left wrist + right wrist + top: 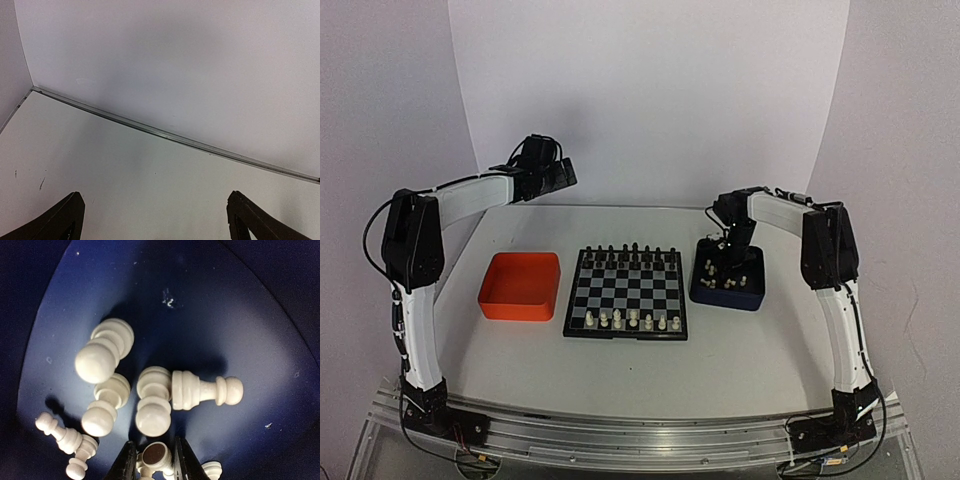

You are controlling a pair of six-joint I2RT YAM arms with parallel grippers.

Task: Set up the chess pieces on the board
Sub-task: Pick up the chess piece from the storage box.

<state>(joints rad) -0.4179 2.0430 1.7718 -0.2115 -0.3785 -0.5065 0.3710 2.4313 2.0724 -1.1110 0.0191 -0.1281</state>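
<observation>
The board [625, 334] lies mid-table, with several cream-white chess pieces [633, 320] standing along its near edge. My right gripper [725, 268] reaches down into the dark blue tray [728, 298]. In the right wrist view the gripper [154, 462] is partly open around a cream-white piece [156, 455] whose dark base faces the camera. Several more white pieces [152, 405] lie loose on the tray floor [240, 330]. My left gripper [565, 172] is raised at the back left. It is open and empty in the left wrist view [155, 220], facing the backdrop.
An orange tray [520, 285] sits left of the board. Black pieces [630, 250] stand along the board's far rows. The white backdrop meets the table at a metal strip [165, 134].
</observation>
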